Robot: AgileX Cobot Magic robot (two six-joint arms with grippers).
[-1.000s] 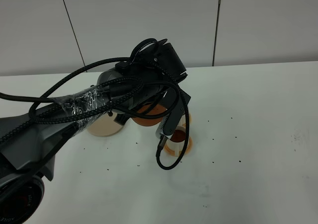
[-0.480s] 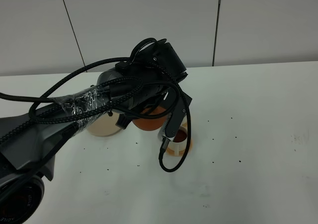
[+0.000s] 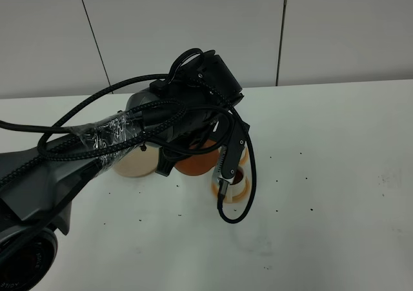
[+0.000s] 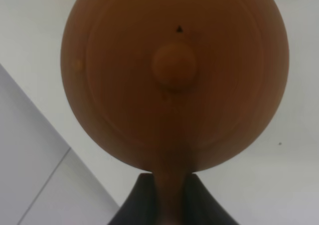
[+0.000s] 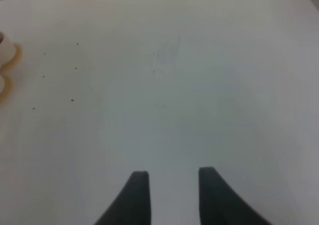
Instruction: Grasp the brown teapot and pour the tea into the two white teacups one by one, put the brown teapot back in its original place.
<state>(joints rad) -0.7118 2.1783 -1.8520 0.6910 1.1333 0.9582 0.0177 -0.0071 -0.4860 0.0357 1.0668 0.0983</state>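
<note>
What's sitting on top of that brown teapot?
The brown teapot wears its round lid, with a small knob in the middle. The lid covers the opening, so whatever is inside cannot be seen.

Orange-brown teapot (image 4: 174, 75) — white table (image 3: 335, 175)

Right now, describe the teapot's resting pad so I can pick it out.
On the white table, look under the left arm's black cables, just left of the held brown teapot in the high view. There lies a flat round cream-beige disc. Unlike the orange coasters under the white teacups to its right, it is pale and carries no cup.
</note>
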